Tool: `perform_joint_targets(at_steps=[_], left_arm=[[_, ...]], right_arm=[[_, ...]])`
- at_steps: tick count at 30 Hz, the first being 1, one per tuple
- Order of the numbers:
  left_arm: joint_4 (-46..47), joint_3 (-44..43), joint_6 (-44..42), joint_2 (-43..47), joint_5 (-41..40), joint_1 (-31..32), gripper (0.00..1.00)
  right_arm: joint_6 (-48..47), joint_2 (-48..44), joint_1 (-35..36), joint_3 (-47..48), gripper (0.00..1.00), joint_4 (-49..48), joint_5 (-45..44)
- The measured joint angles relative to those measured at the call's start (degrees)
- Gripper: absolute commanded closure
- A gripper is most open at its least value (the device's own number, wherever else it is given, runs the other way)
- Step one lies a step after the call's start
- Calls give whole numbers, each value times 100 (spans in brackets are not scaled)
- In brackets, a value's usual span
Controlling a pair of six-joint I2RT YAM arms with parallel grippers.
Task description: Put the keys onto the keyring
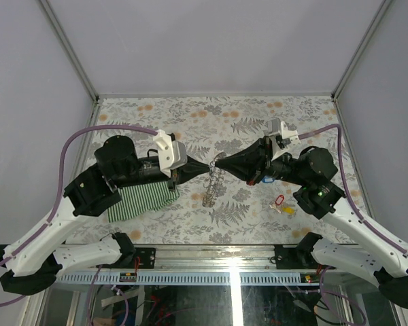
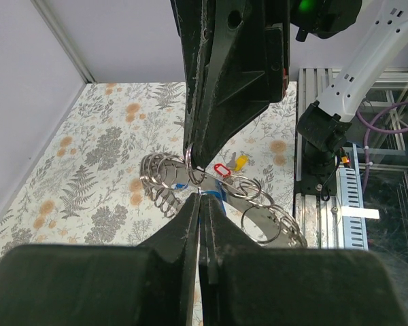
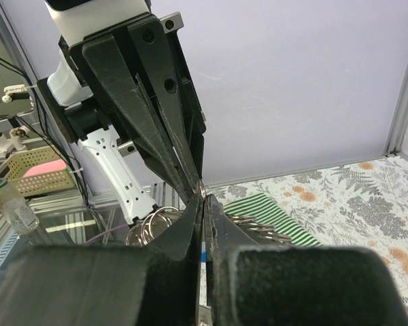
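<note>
Left claw (image 1: 207, 166) and right claw (image 1: 219, 164) both pinched together, tip to tip, the silvery toothed chain-like keyring (image 1: 211, 187) dangling down between them high above the floral-patterned bench (image 1: 258, 122). Red plastic key tag (image 1: 280, 201) and yellow plastic key tag (image 1: 288, 211) lie rightward, nearer the right claw.

Your left pincer (image 1: 205, 166) and right pincer (image 1: 219, 164) sit tip to tip at centre of the floral surface (image 1: 217, 115), both with jaws drawn to a point. The keyring (image 1: 211, 188) hangs from that meeting point toward 6 o'clock, its lower end well above the surface. Green striped cloth (image 1: 146, 201) lies at 8 o'clock, partly under your left arm. Red key (image 1: 279, 200) and yellow key (image 1: 287, 210) lie close together at 4 o'clock. Blue key (image 1: 265, 180) sits against your right arm.
</note>
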State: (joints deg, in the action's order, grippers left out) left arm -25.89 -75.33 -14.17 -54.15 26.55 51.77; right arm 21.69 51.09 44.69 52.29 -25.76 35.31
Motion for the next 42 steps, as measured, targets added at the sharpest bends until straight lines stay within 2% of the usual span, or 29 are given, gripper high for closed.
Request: perform_joint_targets(at_steps=[22, 42], left_arm=[[-120, 4, -72, -219, -175, 0, 100], [116, 37, -61, -225, -625, 15, 100]], right_arm=[[109, 0, 4, 22, 100, 385, -348], [826, 0, 7, -273, 100, -188, -1034]])
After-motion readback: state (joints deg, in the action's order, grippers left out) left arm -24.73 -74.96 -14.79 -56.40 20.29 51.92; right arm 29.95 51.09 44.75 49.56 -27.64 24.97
